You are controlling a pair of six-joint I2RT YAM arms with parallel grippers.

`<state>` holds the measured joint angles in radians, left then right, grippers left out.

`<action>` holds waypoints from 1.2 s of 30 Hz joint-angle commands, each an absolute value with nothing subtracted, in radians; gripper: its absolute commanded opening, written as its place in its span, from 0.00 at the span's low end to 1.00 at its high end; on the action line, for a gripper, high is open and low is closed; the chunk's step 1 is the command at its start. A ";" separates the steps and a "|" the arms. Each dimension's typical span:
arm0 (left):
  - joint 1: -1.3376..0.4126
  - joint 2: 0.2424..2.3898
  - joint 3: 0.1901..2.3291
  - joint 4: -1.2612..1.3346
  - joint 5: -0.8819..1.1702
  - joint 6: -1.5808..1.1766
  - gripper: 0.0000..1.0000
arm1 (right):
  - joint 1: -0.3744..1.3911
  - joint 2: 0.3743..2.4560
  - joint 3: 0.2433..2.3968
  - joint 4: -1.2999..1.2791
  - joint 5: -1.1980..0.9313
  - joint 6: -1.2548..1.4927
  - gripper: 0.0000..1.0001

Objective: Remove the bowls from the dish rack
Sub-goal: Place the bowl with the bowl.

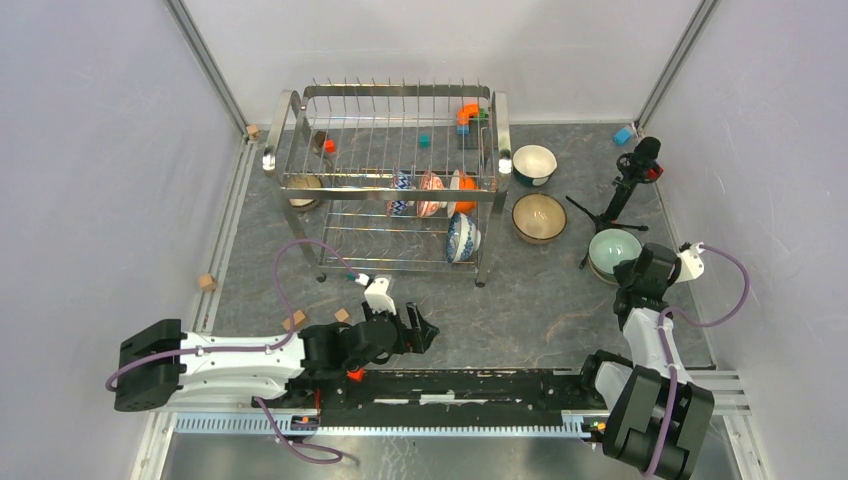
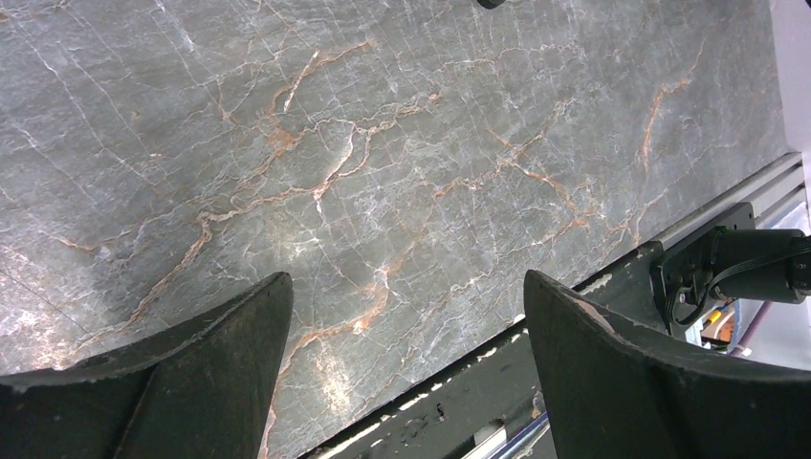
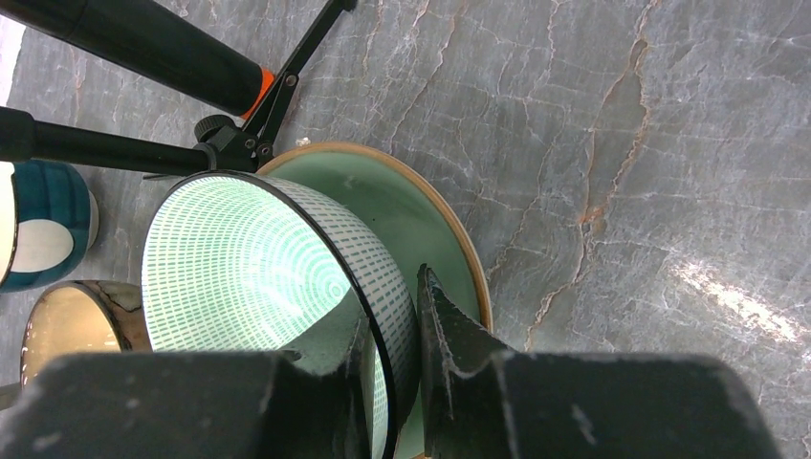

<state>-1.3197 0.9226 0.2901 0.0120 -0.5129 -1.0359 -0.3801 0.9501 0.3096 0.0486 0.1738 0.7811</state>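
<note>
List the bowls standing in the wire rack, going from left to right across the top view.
brown bowl → blue-patterned bowl → red-patterned bowl → orange bowl. The lower bowl sits in line with the orange one in this view, so it is left out of the order.

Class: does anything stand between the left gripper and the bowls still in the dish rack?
Nothing visible does: only bare table lies between the left gripper, jaws open, and the dish rack holding the bowls.

White-and-black left arm [image 1: 232,364], matching right arm [image 1: 648,324], looping purple cables [image 1: 276,270], dark wedge-shaped end effector fingers [image 2: 622,373]
</note>
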 commanded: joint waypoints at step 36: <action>-1.318 0.915 0.267 0.086 -0.502 -1.068 0.95 | -0.380 0.965 0.476 -0.127 0.240 0.670 0.55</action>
<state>-1.3197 0.9230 0.2848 0.0414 -0.4942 -1.0363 -0.3798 0.9771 0.4438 -0.1074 0.2047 0.6987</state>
